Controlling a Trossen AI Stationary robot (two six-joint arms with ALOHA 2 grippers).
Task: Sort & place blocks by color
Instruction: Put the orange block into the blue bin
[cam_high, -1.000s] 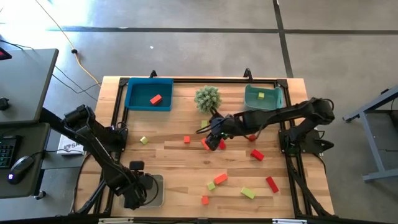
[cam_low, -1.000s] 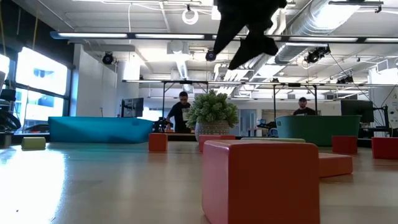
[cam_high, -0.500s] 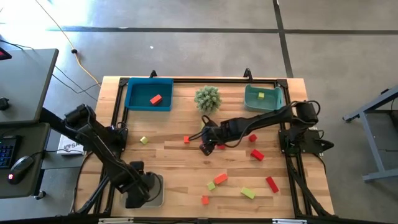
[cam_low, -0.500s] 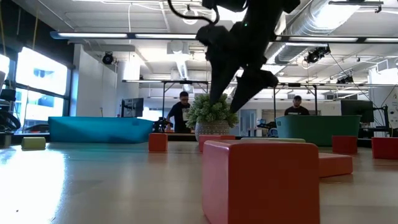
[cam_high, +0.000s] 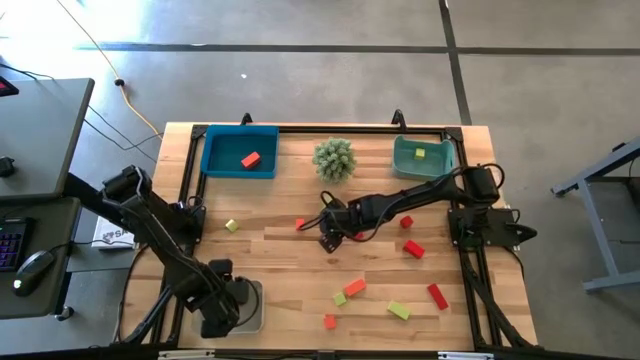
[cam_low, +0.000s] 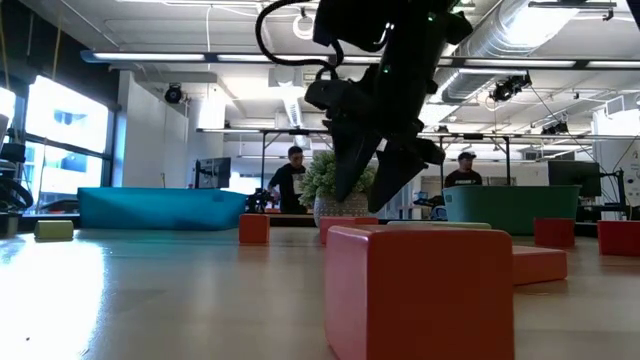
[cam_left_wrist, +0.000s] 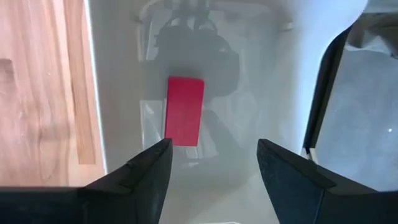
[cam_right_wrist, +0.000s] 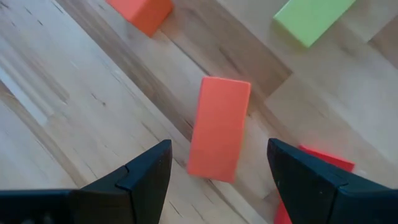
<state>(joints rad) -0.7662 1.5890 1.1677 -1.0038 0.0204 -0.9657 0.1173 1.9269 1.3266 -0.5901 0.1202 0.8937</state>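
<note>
- We see a pale, plank-grained wooden table (cam_high: 280, 270) on a grey concrete floor; in the low view an open workshop with ceiling ducts lies behind it, and two people stand far back.
- On the far side of the table sit a square blue bin (cam_high: 239, 151) holding one orange-red block (cam_high: 250, 159), a spiky green ball-shaped plant (cam_high: 334, 158), and a smaller teal bin (cam_high: 423, 157) holding a yellow-green block (cam_high: 420, 153).
- The rest of the blocks lie scattered on the bare wood: smooth, matte cubes and short bars with sharp edges, among them a yellow-green cube (cam_high: 231, 226) towards the left, a red bar (cam_high: 437, 296) and a yellow-green bar (cam_high: 399, 311) towards the right front, and a small orange-red cube (cam_high: 330, 322) at the front.
- The right end effector (cam_high: 330, 237) hangs over the middle of the table. Its two dark fingers are spread wide and hold nothing; in its wrist view an orange-red bar (cam_right_wrist: 219, 128) lies flat on the wood between them, untouched.
- Near that bar we see another orange-red block (cam_right_wrist: 140, 12) and a yellow-green block (cam_right_wrist: 311, 19).
- The left end effector (cam_high: 222, 312) waits at the front left corner above a pale tray (cam_left_wrist: 249, 81). Its fingers stand apart and empty, with a red bar (cam_left_wrist: 184, 111) lying in the tray beyond them.
</note>
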